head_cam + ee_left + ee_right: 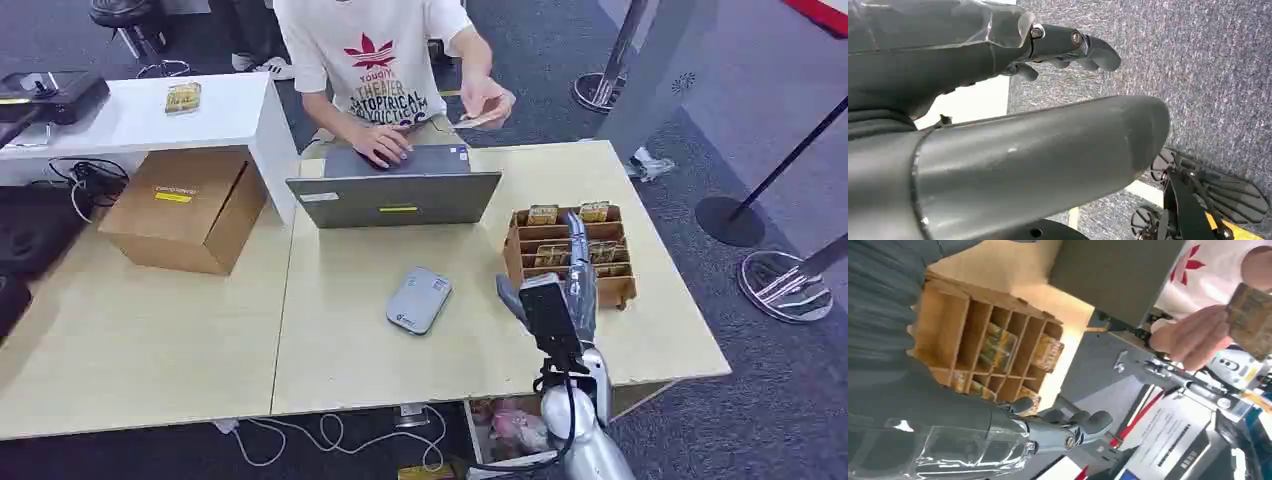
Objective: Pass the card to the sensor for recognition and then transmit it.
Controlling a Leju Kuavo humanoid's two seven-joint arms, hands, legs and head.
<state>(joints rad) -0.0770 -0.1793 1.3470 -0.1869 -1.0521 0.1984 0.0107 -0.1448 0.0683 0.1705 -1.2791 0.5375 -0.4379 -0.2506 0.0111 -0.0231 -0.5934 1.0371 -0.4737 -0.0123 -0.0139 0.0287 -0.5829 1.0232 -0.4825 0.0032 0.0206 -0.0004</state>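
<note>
On the left of the head view a white side counter carries a black device and a small gold card pack; a cardboard box sits below it on the wooden table.

At centre stands an open laptop. The grey card sensor lies flat in front of it, with nothing on top.

To the right, the wooden card rack holds gold cards in several slots. The right hand hovers over the rack, fingers extended and apart, holding nothing.

The person behind the table holds one card raised in the air, well apart from the robot's hand and from the sensor.

Risks, as a judgement:
- The extended fingers could snag a rack divider or lift two cards if they descend off-centre.
- The person's raised hand is near the laptop edge; a reach toward it could strike the screen.

View differences:
- The right wrist view shows the rack compartments and the person's card close up.
- The left wrist view shows the left hand hanging over grey carpet, fingers loosely curled on nothing.
</note>
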